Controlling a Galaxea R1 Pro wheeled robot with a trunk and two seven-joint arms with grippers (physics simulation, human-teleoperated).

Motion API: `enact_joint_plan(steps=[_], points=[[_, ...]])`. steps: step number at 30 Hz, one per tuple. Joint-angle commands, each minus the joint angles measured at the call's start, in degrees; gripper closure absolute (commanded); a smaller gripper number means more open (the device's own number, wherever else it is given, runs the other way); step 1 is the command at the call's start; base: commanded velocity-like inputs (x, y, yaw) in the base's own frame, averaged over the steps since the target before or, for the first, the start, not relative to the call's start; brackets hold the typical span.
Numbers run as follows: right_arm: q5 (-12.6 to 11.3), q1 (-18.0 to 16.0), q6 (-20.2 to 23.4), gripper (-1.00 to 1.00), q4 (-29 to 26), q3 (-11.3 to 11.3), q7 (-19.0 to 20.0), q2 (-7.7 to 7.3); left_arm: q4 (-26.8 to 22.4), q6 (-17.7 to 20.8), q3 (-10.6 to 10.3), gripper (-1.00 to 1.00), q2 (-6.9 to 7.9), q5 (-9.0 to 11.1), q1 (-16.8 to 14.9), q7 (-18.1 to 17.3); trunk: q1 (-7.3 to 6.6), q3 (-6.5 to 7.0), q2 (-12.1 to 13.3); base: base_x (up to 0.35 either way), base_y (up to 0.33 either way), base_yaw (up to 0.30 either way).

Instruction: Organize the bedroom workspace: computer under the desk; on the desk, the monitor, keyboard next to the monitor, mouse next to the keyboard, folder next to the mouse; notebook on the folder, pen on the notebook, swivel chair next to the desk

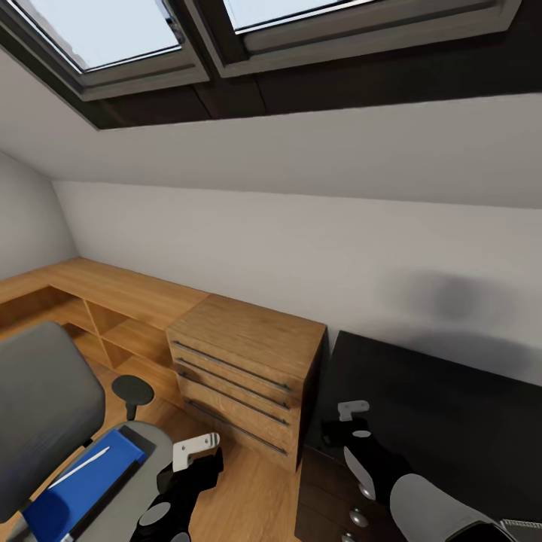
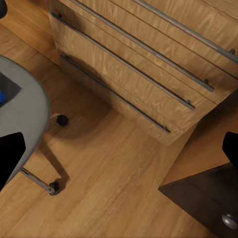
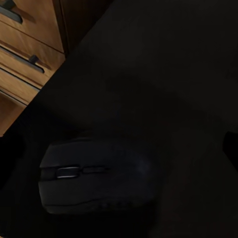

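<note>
Head view: folder (image 1: 83,482) with pen (image 1: 81,465) on chair (image 1: 45,421); both grippers' openness unclear. Left wrist: oak drawers (image 2: 144,64), floor. Right wrist: mouse (image 3: 94,176) on desk (image 3: 168,74); better settled beside keyboard (image 1: 523,527), gently.

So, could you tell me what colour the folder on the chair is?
Bright blue folder, best in the head view.

Grey upholstered swivel chair (image 1: 45,421) at 8 o'clock, bright blue folder (image 1: 83,485) on seat; light oak drawer unit (image 1: 245,376) centre; glossy black desk (image 1: 452,421) at 4 o'clock, small black mouse (image 3: 94,176) on top.
</note>
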Motion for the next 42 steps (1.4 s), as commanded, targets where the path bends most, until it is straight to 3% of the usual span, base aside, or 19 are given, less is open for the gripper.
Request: enact_joint_plan(steps=[1, 17, 27, 39, 42], points=[[-0.5, 0.0, 0.3, -1.0, -0.1, 0.5, -0.4, -0.04, -0.1, 0.1, -0.1, -1.0, 0.01, 0.4, -0.1, 0.5, 0.24, -0.27, -0.5, 0.0, 0.0, 0.0], [-0.2, 0.0, 1.3, -1.0, 0.0, 0.6, 1.8, 0.12, -0.1, 0.1, -0.2, -1.0, 0.01, 0.4, -0.1, 0.5, 3.75, -3.14, -6.9, 0.0, 0.0, 0.0], [-0.1, -0.1, 2.9, -1.0, -0.1, 0.6, 1.8, 0.05, -0.1, 0.1, -0.2, -1.0, 0.01, 0.4, -0.1, 0.5, 3.75, -3.14, -6.9, 0.0, 0.0, 0.0], [-0.1, -0.1, 3.3, -1.0, -0.2, 0.6, 1.8, 0.05, -0.1, 0.1, -0.2, -1.0, 0.01, 0.4, -0.1, 0.6, 6.39, -5.29, -11.7, 0.0, 0.0, 0.0], [-0.1, -0.1, 3.3, -1.0, -0.2, 0.6, 1.8, 0.1, -0.1, 0.1, -0.2, -1.0, 0.01, 0.4, -0.1, 0.6, 6.39, -5.29, -11.7, 0.0, 0.0, 0.0]])
